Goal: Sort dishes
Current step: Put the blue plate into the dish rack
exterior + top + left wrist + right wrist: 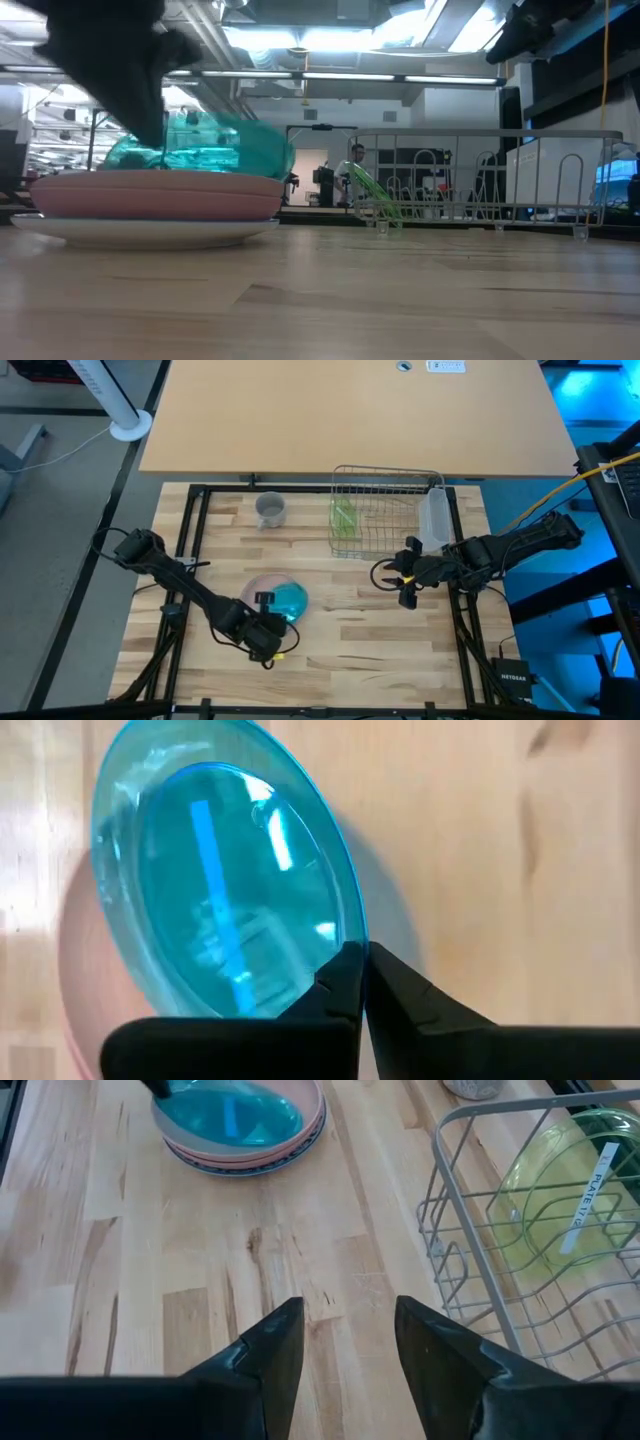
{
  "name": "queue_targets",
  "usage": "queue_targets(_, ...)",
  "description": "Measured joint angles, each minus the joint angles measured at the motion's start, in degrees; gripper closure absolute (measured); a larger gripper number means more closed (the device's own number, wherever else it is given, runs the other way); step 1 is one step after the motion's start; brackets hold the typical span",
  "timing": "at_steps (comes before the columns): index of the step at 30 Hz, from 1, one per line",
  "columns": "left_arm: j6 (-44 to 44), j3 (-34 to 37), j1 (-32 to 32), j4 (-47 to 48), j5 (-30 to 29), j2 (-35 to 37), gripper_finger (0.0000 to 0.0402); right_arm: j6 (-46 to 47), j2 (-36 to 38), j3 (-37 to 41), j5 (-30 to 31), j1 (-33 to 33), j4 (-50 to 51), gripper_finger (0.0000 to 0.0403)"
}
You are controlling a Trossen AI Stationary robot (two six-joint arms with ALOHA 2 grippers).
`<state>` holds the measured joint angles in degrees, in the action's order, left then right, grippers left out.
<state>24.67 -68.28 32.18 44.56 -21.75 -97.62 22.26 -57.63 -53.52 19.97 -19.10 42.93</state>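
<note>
The left gripper (pixel 278 632) clamped shut on the blue plate's (pixel 290 600) rim, tilting it above the pink plate (pixel 262 586). The right gripper (pixel 395 582) hung open beside the dish rack (pixel 385 510), where the green plate (pixel 344 518) stood.

The pink plate (pixel 85 935) is mostly covered by a translucent blue plate (pixel 225 880) in the left wrist view, and only a blurred sliver is seen. In the high view, the white plate under the stack cannot be made out. In the low view, the blue plate (pixel 205 145) is smeared by blur and partly hidden behind a dark arm (pixel 115 55) cut off at the top edge. The grey cup (pixel 475 1088) is cropped in the right wrist view.
</note>
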Motion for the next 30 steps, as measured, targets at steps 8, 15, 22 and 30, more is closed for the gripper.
queue_targets(8, 5.63, -5.79, 0.0, -0.22, -0.34, 0.02, 0.0401, -2.05, 0.17, -0.24, 0.82, -0.01, 0.16, 0.0239)
queue_targets(15, 9.28, -11.11, -1.88, -1.77, -7.49, 0.09, 0.0401, -7.12, 0.2, -5.23, 3.04, -0.01, 1.61, 0.024)
queue_targets(22, 11.4, -12.28, -7.29, -19.0, -7.47, 0.13, 0.0402, -10.8, 0.24, -14.29, 9.76, -0.01, 9.67, 0.024)
queue_targets(30, 5.13, -12.3, -14.64, -38.87, 1.4, 3.51, 0.0401, -10.83, 0.26, -25.31, 12.61, -0.01, 21.19, 0.024)
